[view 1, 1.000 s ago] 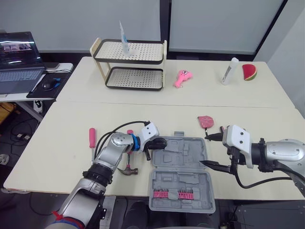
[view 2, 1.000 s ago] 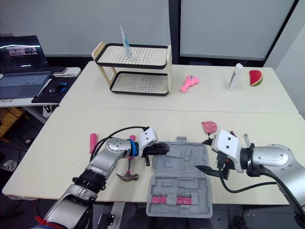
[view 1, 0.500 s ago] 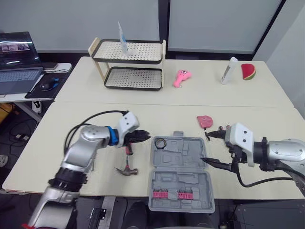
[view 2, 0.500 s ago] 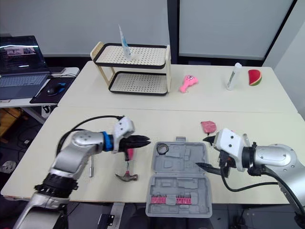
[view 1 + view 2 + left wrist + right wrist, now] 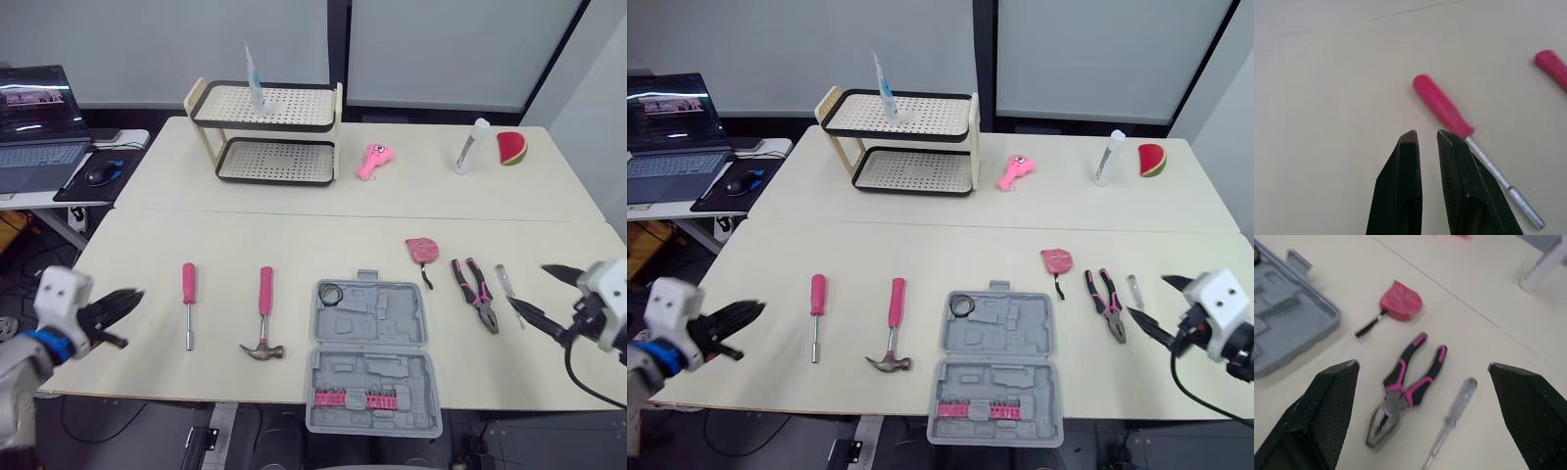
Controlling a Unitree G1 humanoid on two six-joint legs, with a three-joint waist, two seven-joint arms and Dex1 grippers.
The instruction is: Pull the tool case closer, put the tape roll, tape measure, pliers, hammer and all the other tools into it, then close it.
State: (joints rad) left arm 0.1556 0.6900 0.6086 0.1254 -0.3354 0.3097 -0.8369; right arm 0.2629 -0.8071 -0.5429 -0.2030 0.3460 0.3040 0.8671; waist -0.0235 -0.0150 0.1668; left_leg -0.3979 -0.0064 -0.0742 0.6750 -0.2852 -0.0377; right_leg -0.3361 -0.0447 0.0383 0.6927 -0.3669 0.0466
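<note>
Hovering at opposite ends of the worktop (image 5: 294, 230), both end effectors hold nothing.
The left end effector (image 5: 1426, 133) has its fingers only slightly apart, just beside the pink screwdriver (image 5: 189, 294); the right end effector (image 5: 529, 284) is spread wide near the pliers (image 5: 476, 293). The tool case (image 5: 370, 357) lies open at the front edge between them, with the tape roll (image 5: 328, 293) in its corner. The hammer (image 5: 264, 313) and tape measure (image 5: 422, 249) lie outside.

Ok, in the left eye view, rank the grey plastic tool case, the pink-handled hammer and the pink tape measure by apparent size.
1. grey plastic tool case
2. pink-handled hammer
3. pink tape measure, slightly farther away yet plainly smallest
</note>
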